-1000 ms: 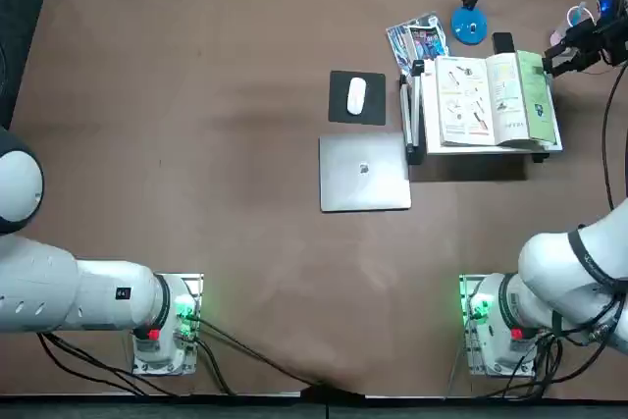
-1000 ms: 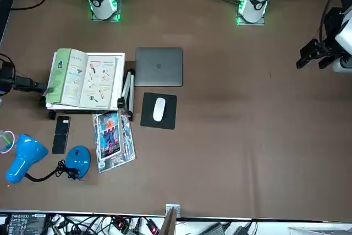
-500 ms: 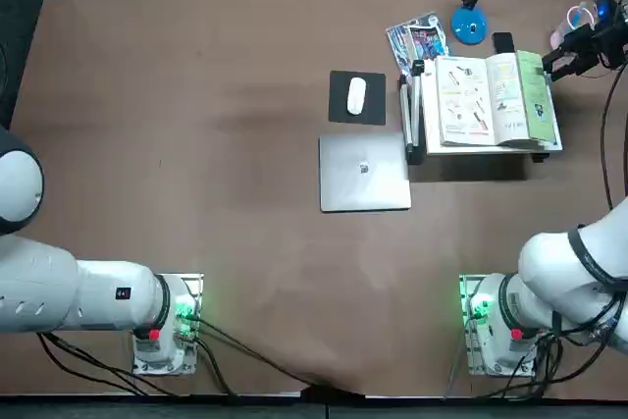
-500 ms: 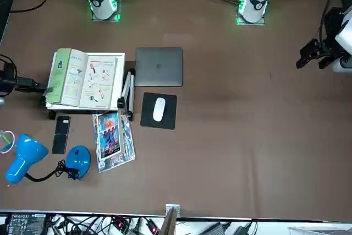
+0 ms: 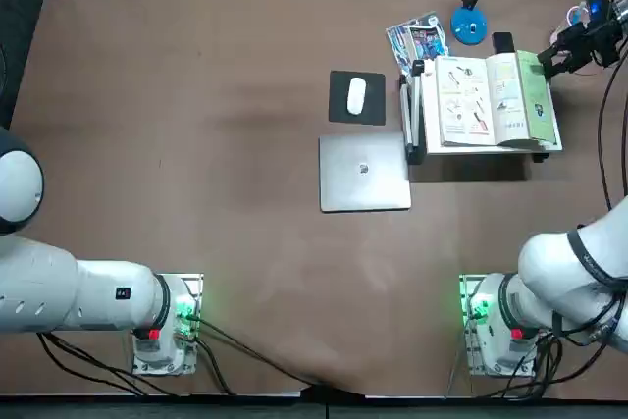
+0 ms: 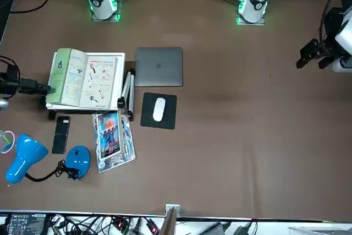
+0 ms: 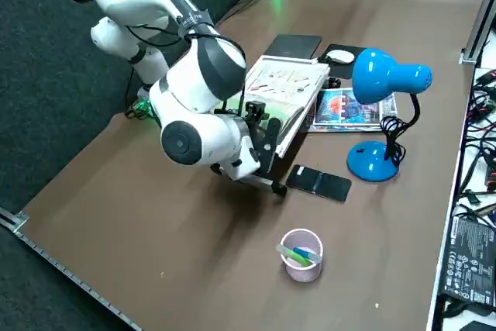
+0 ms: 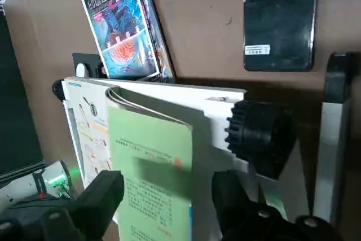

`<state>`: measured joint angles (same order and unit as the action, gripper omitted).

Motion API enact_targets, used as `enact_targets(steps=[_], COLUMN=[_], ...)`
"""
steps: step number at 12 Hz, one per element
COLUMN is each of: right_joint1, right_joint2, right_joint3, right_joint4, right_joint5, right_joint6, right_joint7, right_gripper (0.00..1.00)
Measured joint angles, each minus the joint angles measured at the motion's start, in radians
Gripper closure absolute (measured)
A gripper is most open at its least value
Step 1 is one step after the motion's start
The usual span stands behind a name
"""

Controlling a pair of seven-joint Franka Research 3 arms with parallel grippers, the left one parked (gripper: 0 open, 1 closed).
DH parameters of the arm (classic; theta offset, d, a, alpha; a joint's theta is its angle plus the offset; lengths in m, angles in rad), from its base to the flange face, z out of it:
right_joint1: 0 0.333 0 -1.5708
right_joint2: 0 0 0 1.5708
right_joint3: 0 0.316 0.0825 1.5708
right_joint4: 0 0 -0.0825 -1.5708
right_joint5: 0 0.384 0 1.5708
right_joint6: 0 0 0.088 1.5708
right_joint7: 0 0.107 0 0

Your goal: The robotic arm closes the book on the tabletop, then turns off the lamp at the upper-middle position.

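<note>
Green-covered, the book [image 8: 149,173] lies open beside the right gripper's [image 8: 166,196] parted fingers [image 8: 104,198].

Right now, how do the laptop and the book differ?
The laptop is shut, while the book lies open. The laptop is plain grey; the book shows printed white pages and a green cover. The laptop rests flat on the tabletop, but the book lies on a white stand.

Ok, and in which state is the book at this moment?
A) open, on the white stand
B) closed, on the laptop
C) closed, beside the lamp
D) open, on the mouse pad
A: the book shows its printed pages spread, and it lies on the white stand.
</note>
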<state>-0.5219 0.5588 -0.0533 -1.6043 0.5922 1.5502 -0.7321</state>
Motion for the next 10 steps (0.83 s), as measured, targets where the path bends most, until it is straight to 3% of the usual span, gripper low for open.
enact_targets(steps=[8,9,10], right_joint1=[0.031,0.031,0.031], right_joint2=[0.003,0.006,0.007], right_joint3=[0.006,0.006,0.006], right_joint4=[-0.022,-0.022,-0.022], right_joint5=[0.046,0.049,0.052], right_joint6=[0.002,0.002,0.001], right_joint7=[0.000,0.000,0.000], right_gripper=[0.11,0.16,0.29])
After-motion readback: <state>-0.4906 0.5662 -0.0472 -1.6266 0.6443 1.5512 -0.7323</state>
